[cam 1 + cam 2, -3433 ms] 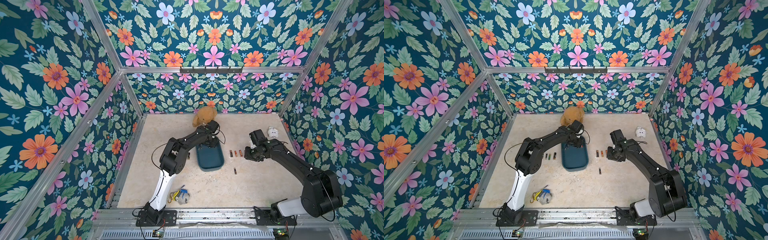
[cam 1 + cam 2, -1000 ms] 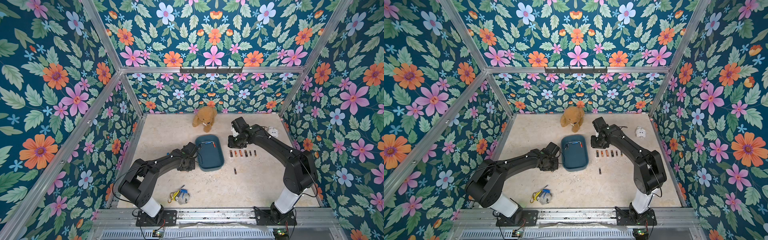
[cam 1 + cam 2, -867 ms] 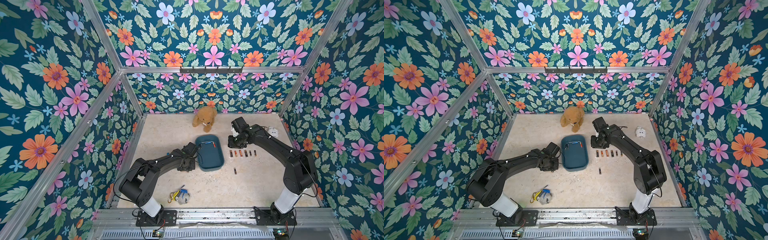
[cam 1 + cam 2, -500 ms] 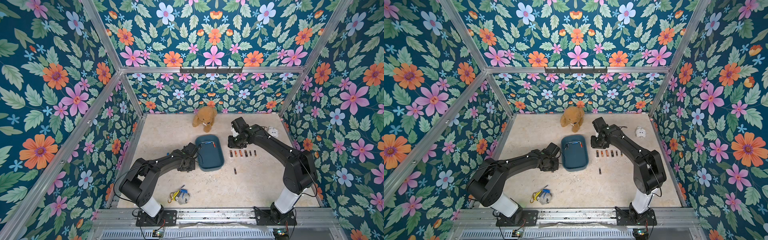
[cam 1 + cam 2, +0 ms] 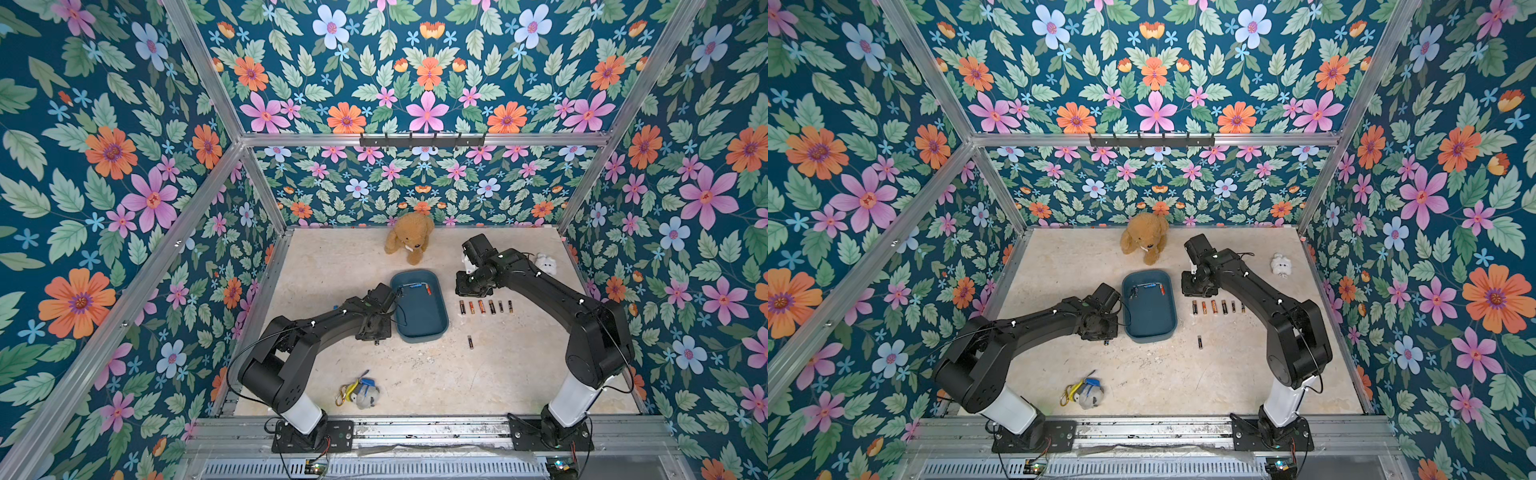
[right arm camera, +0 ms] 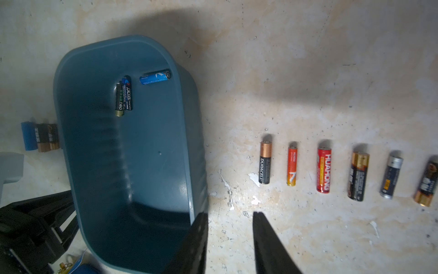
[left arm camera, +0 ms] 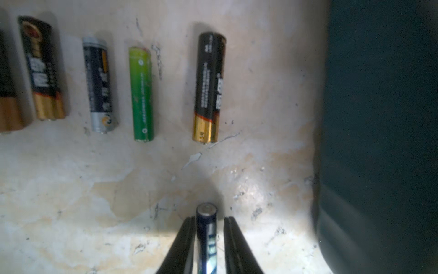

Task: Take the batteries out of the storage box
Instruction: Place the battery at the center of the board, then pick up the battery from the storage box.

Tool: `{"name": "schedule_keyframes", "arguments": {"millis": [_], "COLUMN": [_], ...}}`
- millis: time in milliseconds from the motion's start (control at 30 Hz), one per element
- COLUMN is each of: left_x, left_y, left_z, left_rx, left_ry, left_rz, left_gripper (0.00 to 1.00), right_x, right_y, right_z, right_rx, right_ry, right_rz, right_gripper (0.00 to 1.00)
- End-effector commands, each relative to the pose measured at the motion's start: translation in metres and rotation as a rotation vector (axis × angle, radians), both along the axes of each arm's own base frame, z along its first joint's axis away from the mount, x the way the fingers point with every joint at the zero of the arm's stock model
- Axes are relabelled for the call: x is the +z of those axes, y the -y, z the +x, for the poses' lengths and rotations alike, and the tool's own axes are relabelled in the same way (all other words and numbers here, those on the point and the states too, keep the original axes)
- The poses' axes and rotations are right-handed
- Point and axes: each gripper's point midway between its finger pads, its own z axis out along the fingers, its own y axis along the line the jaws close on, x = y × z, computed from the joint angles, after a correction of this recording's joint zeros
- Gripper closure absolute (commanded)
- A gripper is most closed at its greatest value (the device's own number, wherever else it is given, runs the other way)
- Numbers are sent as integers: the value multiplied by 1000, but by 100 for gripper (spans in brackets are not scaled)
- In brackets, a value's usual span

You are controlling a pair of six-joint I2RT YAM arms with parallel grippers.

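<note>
Two rows of batteries (image 5: 482, 306) lie beside storage box (image 5: 419, 318); teddy bear (image 5: 409, 243) behind.

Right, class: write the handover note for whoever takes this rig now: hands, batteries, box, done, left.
Left hand: jaws slightly apart around a blue battery, beside the storage box.
Right hand: open, empty, by the box's rim.
Done: row of six on the right arm's side of the box, one loose battery near it, another row on the left arm's side.
Left: at least three batteries in the box.
</note>
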Motion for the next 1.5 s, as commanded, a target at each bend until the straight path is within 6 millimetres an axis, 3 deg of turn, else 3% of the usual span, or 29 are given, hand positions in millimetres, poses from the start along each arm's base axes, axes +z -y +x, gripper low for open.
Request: {"name": "schedule_keyframes", "arguments": {"millis": [0,200,500,767,1033,1467], "left_x": [5,22,42,47,47,40], "left_y": [-1,3,-5,-20,-29,-33], "left_z": [1,7,15,31,40,39], "left_rx": [-6,-17,-19,-7,-6,-1], "left_ry": [3,28,61,76,72,58], "left_rz": [9,-1,-2,-31,-41,-51], "left_gripper": [70,67,65,65,64,64], "right_x": [2,0,10,-9,-39,-76], "right_y": [0,-3,-53,-86,-93,-94], "right_z": [1,8,28,44,62,63], "right_rx": [4,-7,78,121,112,123], "right_ry": [3,15,55,33,11,-36], "right_rz": [-9,-76,-157,-200,-268,-311], "right_gripper": [62,61,60,60,60,61]}}
